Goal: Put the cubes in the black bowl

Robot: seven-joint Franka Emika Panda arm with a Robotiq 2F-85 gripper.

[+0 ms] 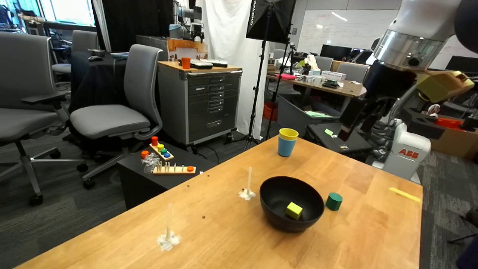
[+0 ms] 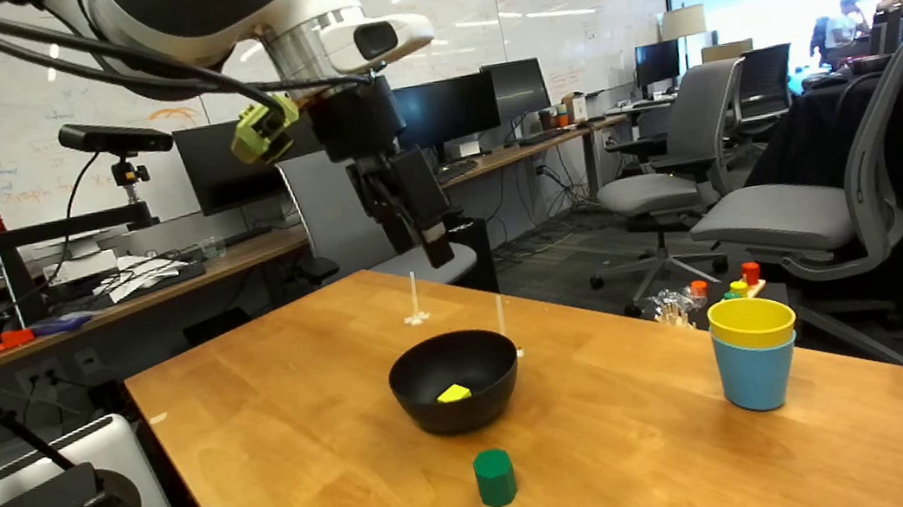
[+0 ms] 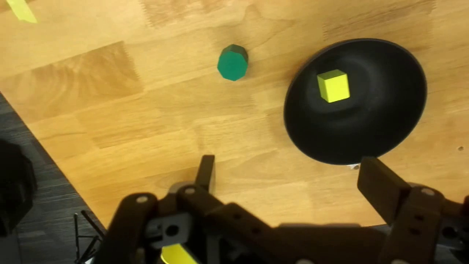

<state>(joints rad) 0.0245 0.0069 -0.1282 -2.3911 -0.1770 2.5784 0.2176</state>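
- My hand [image 3: 287, 167] is spread wide, and its two black fingers [image 3: 383, 189] are far apart. It holds just air, and I can see bare wood between the tips.
- In both exterior views my hand hangs up high, above the level of the table [image 1: 366, 228], touching none of the things on it.
- The dark green block [image 3: 232, 65] stands upright on the table, lower than my hand. In the wrist view it is up past my fingertips. Across the picture, its spot falls between them, closer to the tip on the picture's left.
- The dark green block is near the black bowl [image 3: 388, 110], but a strip of wood shows between them in the wrist view.
- The black bowl sits flat on the table. In the wrist view its rim shows right by the fingertip on the picture's right, but both exterior views show my hand well apart from it.
- The yellow cube [image 3: 334, 91] is inside the black bowl, down low, on the side nearer the dark green block.
- In an exterior view, a yellow cup [image 2: 752, 327] sits in a blue cup [image 2: 755, 375], well apart from the black bowl. I can't see the yellow cup's bottom.
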